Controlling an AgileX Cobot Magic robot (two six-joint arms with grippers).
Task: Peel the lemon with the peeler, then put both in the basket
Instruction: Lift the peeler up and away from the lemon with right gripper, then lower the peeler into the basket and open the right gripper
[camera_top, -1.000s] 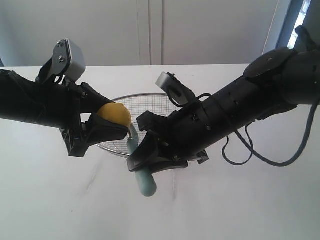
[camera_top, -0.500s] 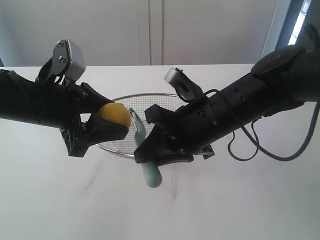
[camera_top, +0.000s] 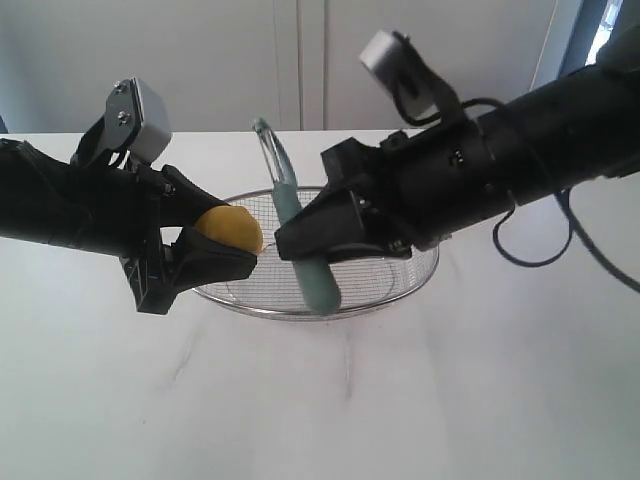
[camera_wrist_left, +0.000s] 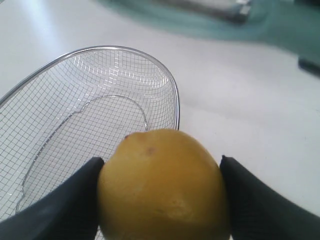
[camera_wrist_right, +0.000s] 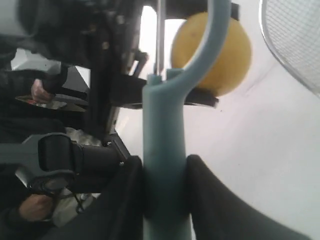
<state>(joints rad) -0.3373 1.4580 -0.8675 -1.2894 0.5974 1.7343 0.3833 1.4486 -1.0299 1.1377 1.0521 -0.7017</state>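
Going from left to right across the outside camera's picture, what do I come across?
Left arm → lemon → peeler → right arm. The basket stretches behind the middle ones, so I skip it.

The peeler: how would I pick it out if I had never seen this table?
Find the big silver wire basket on the white table. Over it, the right gripper clamps a slim stick held nearly upright. That is the peeler: the only pale teal thing, with a curved head and metal blade on top, unlike the round yellow lemon beside it.
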